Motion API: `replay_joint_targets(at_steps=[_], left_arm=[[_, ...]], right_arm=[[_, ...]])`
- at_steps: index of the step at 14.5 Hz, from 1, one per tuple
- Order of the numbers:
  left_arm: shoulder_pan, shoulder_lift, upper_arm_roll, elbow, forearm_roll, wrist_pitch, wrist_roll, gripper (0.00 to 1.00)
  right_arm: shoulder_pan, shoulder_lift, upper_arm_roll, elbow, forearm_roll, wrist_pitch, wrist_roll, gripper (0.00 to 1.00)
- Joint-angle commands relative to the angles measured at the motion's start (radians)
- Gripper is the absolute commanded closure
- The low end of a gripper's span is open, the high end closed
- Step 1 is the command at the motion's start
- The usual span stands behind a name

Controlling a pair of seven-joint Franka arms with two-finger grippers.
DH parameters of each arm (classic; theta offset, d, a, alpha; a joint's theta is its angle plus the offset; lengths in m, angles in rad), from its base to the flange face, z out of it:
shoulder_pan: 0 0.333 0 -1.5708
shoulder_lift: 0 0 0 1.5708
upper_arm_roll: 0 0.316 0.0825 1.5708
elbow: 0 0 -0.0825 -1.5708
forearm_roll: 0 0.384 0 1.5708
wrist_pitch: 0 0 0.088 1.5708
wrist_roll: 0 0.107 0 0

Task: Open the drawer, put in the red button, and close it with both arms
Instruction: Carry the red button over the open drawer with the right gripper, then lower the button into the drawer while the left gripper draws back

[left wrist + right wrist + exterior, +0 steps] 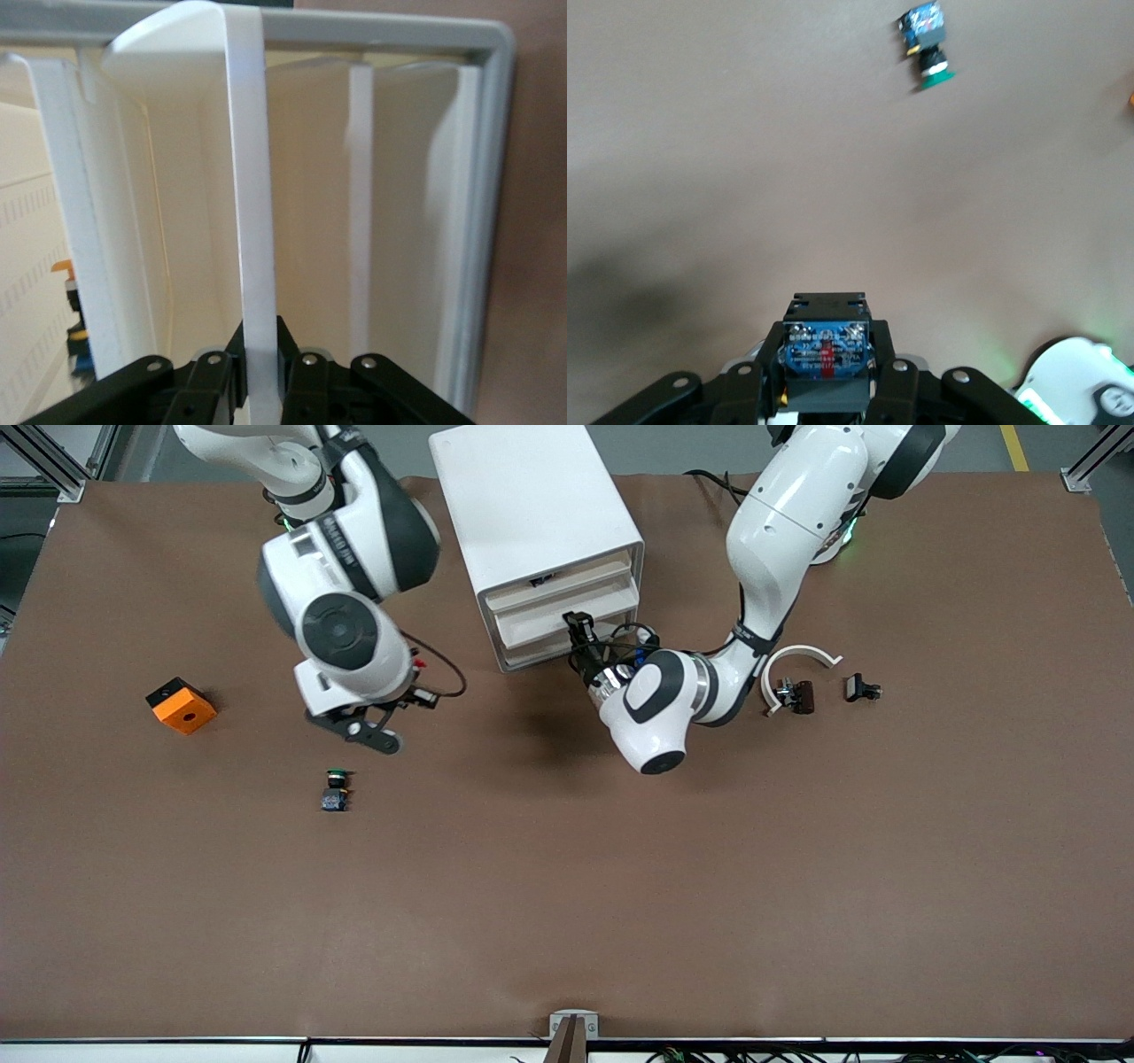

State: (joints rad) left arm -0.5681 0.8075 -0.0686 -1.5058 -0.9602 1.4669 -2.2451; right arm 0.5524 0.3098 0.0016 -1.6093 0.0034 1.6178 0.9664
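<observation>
Drawer [567,627] front sits pinched in your left end effector [580,633], ready for pulling open. Your right end effector [827,372], up over the surface [567,886], squeezes the red button [827,354], so it can drop in

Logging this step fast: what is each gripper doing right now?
Left gripper: closed on the drawer front's handle.
Right gripper: closed, holding the red button above the table.
</observation>
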Motion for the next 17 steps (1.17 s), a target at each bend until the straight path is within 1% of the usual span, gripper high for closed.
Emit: replay_joint_targets(at_steps=[1,2,4,5,6,7,8,11,14,15,17], left_arm=[[-0.001,0.021,0.068,0.062,-0.006,0.021,0.016,1.0],[0.007,0.025,0.088,0.078,-0.008,0.024,0.018,1.0],[0.037,0.039,0.09,0.105,-0.008,0.029,0.027,0.99],[0.042,0.047,0.09,0.122,-0.008,0.032,0.035,0.93],[0.049,0.05,0.092,0.131,-0.008,0.033,0.041,0.79],[0.056,0.048,0.092,0.131,-0.008,0.039,0.05,0.34],[0.057,0.045,0.092,0.134,-0.008,0.041,0.056,0.0],[0.08,0.039,0.093,0.156,-0.006,0.041,0.061,0.0],[0.115,0.033,0.102,0.217,0.006,0.036,0.061,0.0],[0.132,0.033,0.118,0.237,0.006,0.036,0.061,0.0],[0.139,0.032,0.18,0.268,0.006,0.038,0.103,0.0]], right_arm=[[0.056,0.012,-0.009,0.038,0.015,-0.007,0.116,0.6],[0.078,0.014,-0.011,0.04,0.042,0.004,0.156,0.6],[0.101,0.014,-0.011,0.051,0.12,0.04,0.253,0.6],[0.119,0.015,-0.011,0.052,0.134,0.057,0.297,0.6],[0.151,0.017,-0.011,0.052,0.135,0.077,0.345,0.6],[0.182,0.018,-0.012,0.052,0.133,0.102,0.391,0.6],[0.202,0.026,-0.012,0.052,0.135,0.126,0.437,0.6],[0.26,0.054,-0.012,0.052,0.129,0.188,0.515,0.6],[0.291,0.083,-0.012,0.049,0.132,0.249,0.596,0.6],[0.305,0.092,-0.012,0.046,0.132,0.26,0.623,0.6],[0.31,0.109,-0.012,0.043,0.133,0.277,0.664,0.6]])
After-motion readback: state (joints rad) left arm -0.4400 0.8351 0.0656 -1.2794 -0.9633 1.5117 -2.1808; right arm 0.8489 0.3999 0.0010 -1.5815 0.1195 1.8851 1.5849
